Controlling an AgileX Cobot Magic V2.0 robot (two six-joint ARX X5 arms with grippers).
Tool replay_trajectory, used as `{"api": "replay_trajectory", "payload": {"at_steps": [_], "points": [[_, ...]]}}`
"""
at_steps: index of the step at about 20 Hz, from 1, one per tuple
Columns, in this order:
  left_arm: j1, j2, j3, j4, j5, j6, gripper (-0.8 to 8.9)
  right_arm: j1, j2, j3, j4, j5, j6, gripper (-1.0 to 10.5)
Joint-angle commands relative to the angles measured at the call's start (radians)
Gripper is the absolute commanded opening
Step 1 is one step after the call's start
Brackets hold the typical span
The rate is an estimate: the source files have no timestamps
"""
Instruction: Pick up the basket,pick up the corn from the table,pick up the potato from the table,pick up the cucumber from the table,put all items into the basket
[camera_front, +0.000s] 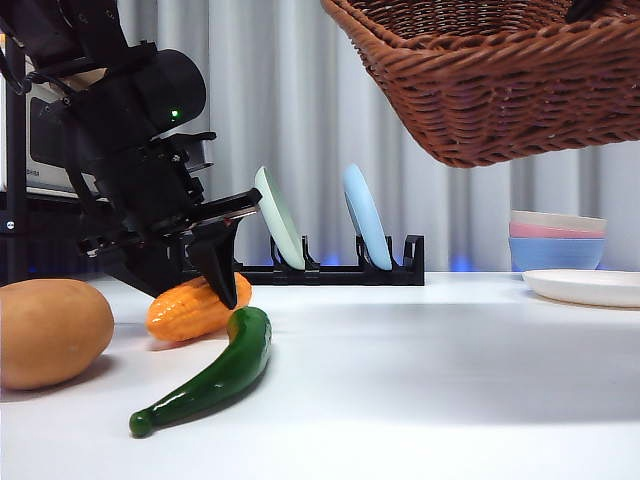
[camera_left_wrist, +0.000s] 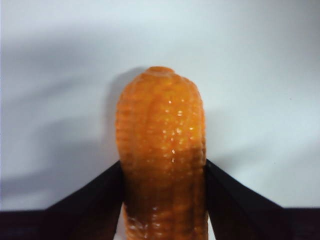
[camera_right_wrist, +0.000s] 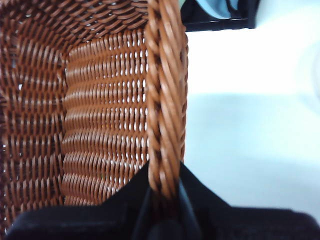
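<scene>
My left gripper (camera_front: 222, 290) is down at the table's left, its jaws shut around the bumpy orange corn (camera_front: 195, 308), which lies on the white table (camera_front: 420, 380). The left wrist view shows the corn (camera_left_wrist: 162, 150) pinched between both black jaws. The dark green cucumber (camera_front: 215, 372) lies just in front of the corn. The tan potato (camera_front: 50, 332) sits at the far left. My right gripper (camera_right_wrist: 162, 200) is shut on the braided rim of the wicker basket (camera_right_wrist: 100, 125), which hangs in the air at the top right of the front view (camera_front: 500, 80). The basket looks empty.
A black dish rack (camera_front: 330, 268) with a pale green plate and a blue plate stands at the back. Stacked bowls (camera_front: 557, 240) and a white plate (camera_front: 590, 286) sit at the right. A curtain closes the back.
</scene>
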Motion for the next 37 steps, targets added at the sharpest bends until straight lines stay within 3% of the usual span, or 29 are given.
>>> {"api": "replay_trajectory", "payload": {"at_steps": [1, 6, 9, 11, 13, 18, 24, 25, 28, 29, 35, 37], "points": [[0.005, -0.065, 0.015, -0.031, -0.007, 0.048, -0.08, 0.000, 0.014, 0.000, 0.020, 0.023, 0.008, -0.2], [-0.006, -0.370, 0.039, -0.076, 0.025, 0.027, -0.08, 0.002, 0.127, 0.000, 0.058, 0.018, 0.014, -0.2], [-0.075, -0.522, 0.039, -0.053, 0.095, -0.066, -0.08, 0.013, 0.222, 0.000, 0.116, 0.011, 0.063, -0.2], [-0.155, -0.551, 0.039, -0.042, 0.097, -0.082, -0.08, 0.027, 0.270, 0.000, 0.159, 0.010, 0.100, -0.2], [-0.248, -0.536, 0.039, -0.036, 0.074, -0.090, -0.08, 0.045, 0.299, 0.000, 0.178, -0.005, 0.119, -0.2], [-0.458, -0.418, 0.039, 0.040, -0.154, -0.088, -0.08, 0.096, 0.313, 0.000, 0.184, -0.042, 0.134, -0.2], [-0.514, -0.267, 0.039, 0.093, -0.192, -0.085, 0.06, 0.126, 0.313, 0.000, 0.161, -0.041, 0.146, -0.2], [-0.514, -0.249, 0.039, 0.086, -0.189, -0.085, 0.59, 0.129, 0.313, 0.000, 0.156, -0.042, 0.146, -0.2], [-0.514, -0.219, 0.039, 0.060, -0.187, -0.086, 4.76, 0.135, 0.313, 0.000, 0.150, -0.041, 0.146, -0.2], [-0.515, -0.219, 0.039, 0.056, -0.187, -0.086, 5.11, 0.135, 0.313, 0.000, 0.150, -0.041, 0.146, -0.2], [-0.515, -0.273, 0.043, 0.051, -0.183, -0.084, 5.11, 0.135, 0.313, 0.000, 0.149, -0.041, 0.146, -0.2], [-0.523, -0.339, 0.063, -0.016, -0.181, -0.076, 5.11, 0.134, 0.313, 0.000, 0.149, -0.040, 0.145, -0.2]]}}
